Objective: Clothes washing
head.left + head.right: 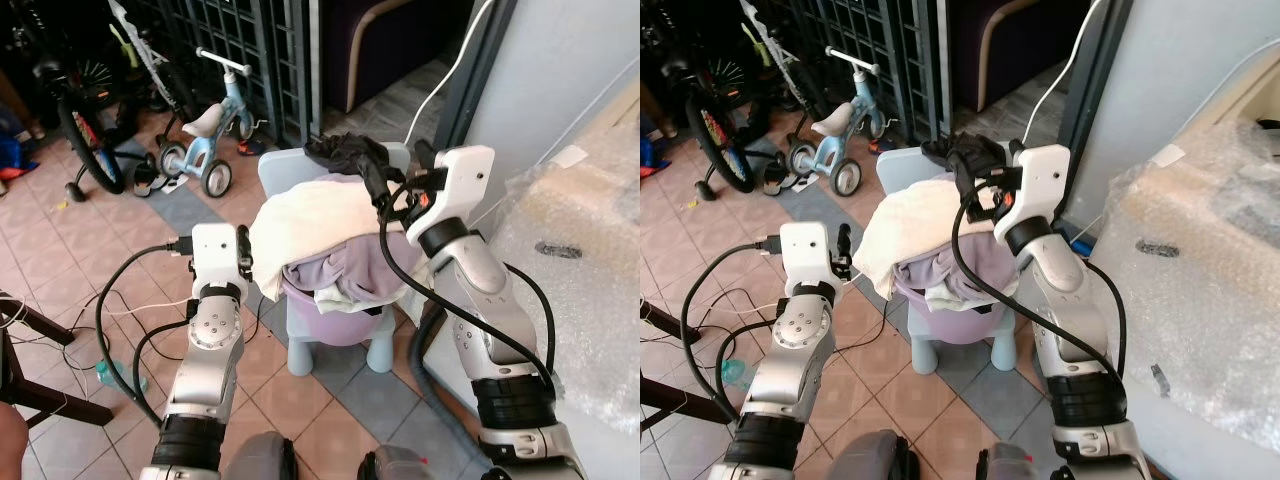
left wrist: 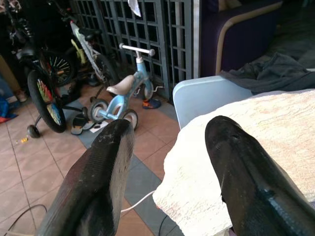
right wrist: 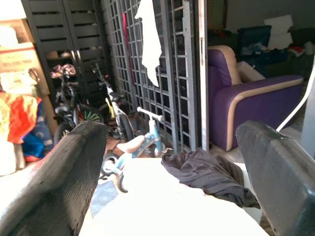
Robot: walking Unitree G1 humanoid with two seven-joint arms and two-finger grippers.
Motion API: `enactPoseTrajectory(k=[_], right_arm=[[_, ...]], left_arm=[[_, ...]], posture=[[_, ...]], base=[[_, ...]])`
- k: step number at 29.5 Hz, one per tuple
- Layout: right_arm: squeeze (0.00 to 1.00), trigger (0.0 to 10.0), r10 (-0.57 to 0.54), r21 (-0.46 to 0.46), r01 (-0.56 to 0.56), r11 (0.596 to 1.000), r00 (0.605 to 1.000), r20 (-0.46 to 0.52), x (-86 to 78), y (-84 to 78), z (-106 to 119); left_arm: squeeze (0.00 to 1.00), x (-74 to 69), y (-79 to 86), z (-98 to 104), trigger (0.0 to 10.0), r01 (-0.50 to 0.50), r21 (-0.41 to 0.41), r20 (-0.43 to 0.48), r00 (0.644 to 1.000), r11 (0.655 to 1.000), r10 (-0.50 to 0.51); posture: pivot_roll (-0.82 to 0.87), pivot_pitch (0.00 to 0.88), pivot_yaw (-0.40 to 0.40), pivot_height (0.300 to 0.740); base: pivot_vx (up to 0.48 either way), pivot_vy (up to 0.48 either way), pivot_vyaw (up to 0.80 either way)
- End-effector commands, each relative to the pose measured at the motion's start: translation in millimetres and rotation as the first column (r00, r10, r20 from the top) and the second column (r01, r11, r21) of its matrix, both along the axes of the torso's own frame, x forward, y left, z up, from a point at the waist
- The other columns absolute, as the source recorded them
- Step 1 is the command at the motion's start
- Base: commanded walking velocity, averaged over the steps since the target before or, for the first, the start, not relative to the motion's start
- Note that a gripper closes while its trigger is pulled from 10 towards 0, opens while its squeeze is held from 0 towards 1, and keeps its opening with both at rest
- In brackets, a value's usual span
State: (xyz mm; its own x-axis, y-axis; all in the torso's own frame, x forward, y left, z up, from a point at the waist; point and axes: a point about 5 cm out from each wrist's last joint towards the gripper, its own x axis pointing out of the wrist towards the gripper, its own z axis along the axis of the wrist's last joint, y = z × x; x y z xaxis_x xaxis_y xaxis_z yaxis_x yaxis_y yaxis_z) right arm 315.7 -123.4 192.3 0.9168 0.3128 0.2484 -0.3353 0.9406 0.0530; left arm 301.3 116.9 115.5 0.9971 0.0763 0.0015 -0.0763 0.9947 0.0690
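A lilac laundry basket point(image 1: 340, 318) stands on a small light-blue plastic chair point(image 1: 283, 168). It is heaped with clothes: a cream towel point(image 1: 310, 222) on top, a lavender garment point(image 1: 348, 266) under it, and a dark garment point(image 1: 345, 152) at the back. My left gripper point(image 2: 170, 167) is open beside the towel's point(image 2: 256, 132) left edge, with one finger point(image 2: 246, 177) against the cloth. My right gripper point(image 3: 172, 167) is open above the pile, pointing over the dark garment point(image 3: 206, 172), with nothing between its fingers.
A blue child's tricycle point(image 1: 215, 130) and a bicycle point(image 1: 90, 135) stand by a dark metal grille point(image 1: 250, 45) behind the chair. A bubble-wrapped bulk point(image 1: 590, 260) fills the right side. Cables point(image 1: 130, 300) lie on the tiled floor; a wooden leg point(image 1: 30, 370) is at the left.
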Motion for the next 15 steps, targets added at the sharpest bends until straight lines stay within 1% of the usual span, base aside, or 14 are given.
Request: enactPoseTrajectory(k=[1,3,4,6,8,10,12,15], right_arm=[[0.0,10.0,0.035,0.0,-0.035,0.999,0.999,0.014,-4.4,13.3,2.5],[0.0,10.0,0.023,-0.008,-0.023,1.0,1.0,0.007,-6.4,13.3,-0.6],[0.0,10.0,0.017,-0.014,-0.017,1.0,1.0,0.008,-6.8,13.0,-1.3],[0.0,10.0,-0.001,-0.03,0.001,1.0,1.0,0.011,-7.3,11.8,-2.6],[0.0,10.0,-0.052,-0.072,0.053,0.996,0.999,0.014,-6.9,7.9,-4.6],[0.0,10.0,-0.071,-0.102,0.074,0.992,0.997,0.026,-7.1,5.8,-4.4],[0.0,10.0,-0.103,-0.153,0.109,0.982,0.994,0.048,-7.7,2.1,-5.1],[0.0,10.0,-0.166,-0.19,0.169,0.967,0.986,0.028,-10.0,-12.2,-14.7]], left_arm=[[0.0,-2.4,11.2,-3.1,10.0,-0.025,0.012,-0.007,1.0,1.0,0.025],[0.0,-2.0,12.2,-1.9,10.0,-0.021,-0.007,0.001,1.0,1.0,0.021],[0.0,-1.9,12.7,-1.5,10.0,-0.02,-0.012,0.004,1.0,1.0,0.02],[0.0,-1.4,14.0,-1.4,10.0,-0.025,-0.015,0.002,1.0,1.0,0.025],[0.0,-0.9,16.9,-2.5,10.0,-0.035,-0.021,-0.004,0.999,0.999,0.034],[0.0,-1.2,18.5,-3.1,10.0,-0.037,-0.019,-0.004,0.999,0.999,0.037],[0.0,-1.8,20.3,-4.1,10.0,-0.048,-0.025,-0.01,0.999,0.999,0.048],[0.0,-3.9,23.4,-5.7,10.0,-0.062,-0.029,-0.016,0.998,0.998,0.062]], posture=[[-0.05,0.078,0.033,0.74],[-0.06,0.078,0.033,0.74],[-0.06,0.078,0.033,0.74],[-0.06,0.075,0.034,0.74],[-0.05,0.073,0.033,0.74],[-0.05,0.072,0.032,0.74],[-0.05,0.072,0.031,0.74],[-0.05,0.071,0.028,0.74]], base=[[0.0,0.0,0.0],[0.0,0.0,0.0],[0.247,0.0,0.0],[0.33,0.0,0.0],[0.386,0.0,0.0],[0.42,0.0,0.0],[0.424,0.0,0.0],[0.428,0.0,0.0]])
